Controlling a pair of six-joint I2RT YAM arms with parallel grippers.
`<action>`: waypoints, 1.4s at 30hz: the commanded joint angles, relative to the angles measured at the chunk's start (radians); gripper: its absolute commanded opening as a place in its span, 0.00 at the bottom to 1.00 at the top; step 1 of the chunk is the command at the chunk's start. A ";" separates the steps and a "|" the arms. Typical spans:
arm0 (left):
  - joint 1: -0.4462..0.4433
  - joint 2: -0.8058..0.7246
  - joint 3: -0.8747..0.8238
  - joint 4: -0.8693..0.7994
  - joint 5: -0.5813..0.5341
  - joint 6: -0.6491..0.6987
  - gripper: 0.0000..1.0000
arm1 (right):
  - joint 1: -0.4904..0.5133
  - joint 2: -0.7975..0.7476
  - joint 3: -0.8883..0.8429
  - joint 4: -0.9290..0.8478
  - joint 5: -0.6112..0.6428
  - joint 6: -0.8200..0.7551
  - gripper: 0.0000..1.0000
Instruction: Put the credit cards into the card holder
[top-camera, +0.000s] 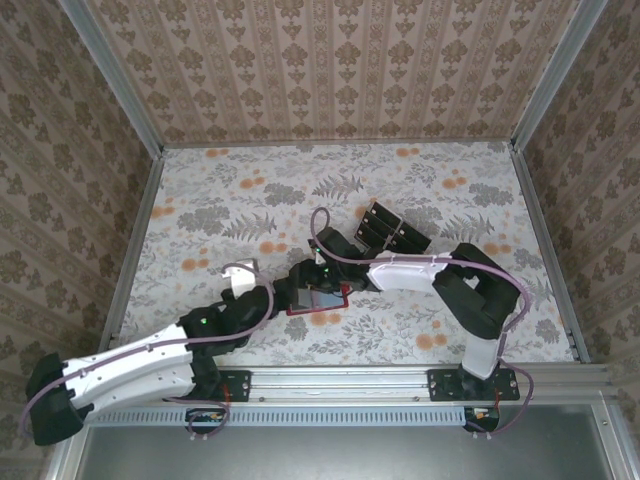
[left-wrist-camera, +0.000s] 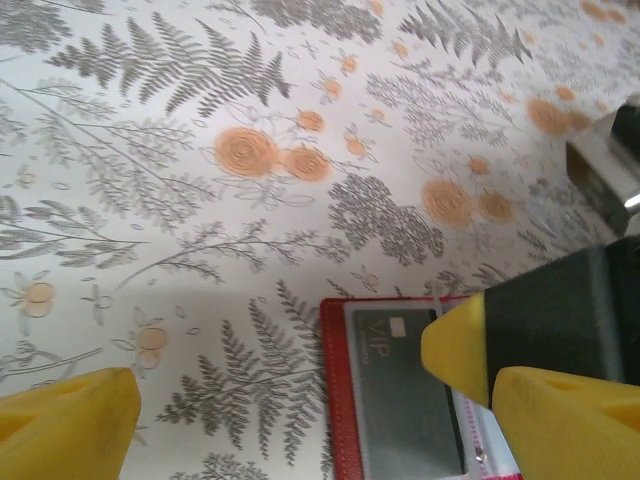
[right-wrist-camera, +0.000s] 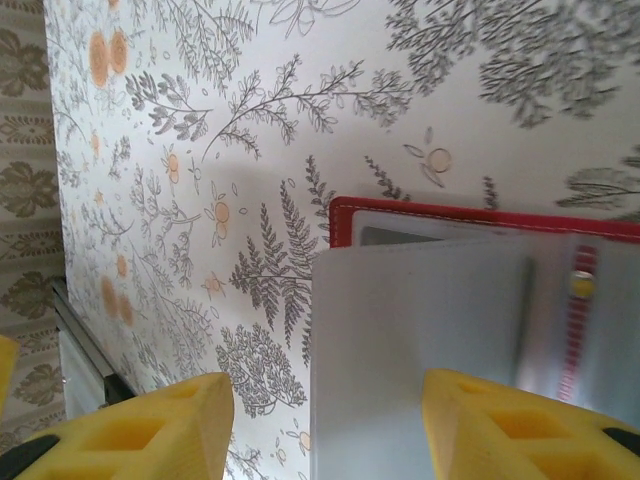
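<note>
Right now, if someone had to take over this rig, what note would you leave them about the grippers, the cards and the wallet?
Left gripper: open wide, well above the table by the edge of the red card holder, holding nothing.
Right gripper: jaws apart, no card in it; one finger is on or just over the card holder.
Card holder: lying open on the table between the two arms.
Done: one card marked VIP sits inside it.
Left: the other credit cards stand in the slotted tray farther back; they likely need fetching one by one.
</note>
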 joint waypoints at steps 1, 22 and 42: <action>0.018 -0.059 -0.031 -0.113 -0.043 -0.050 1.00 | 0.014 0.075 0.055 -0.035 0.026 0.008 0.54; 0.110 -0.020 -0.030 -0.106 0.061 -0.041 1.00 | -0.069 -0.171 0.131 -0.181 0.023 -0.217 0.54; 0.325 0.173 0.097 -0.096 0.300 0.148 1.00 | -0.373 -0.280 0.268 -0.831 0.427 -0.746 0.50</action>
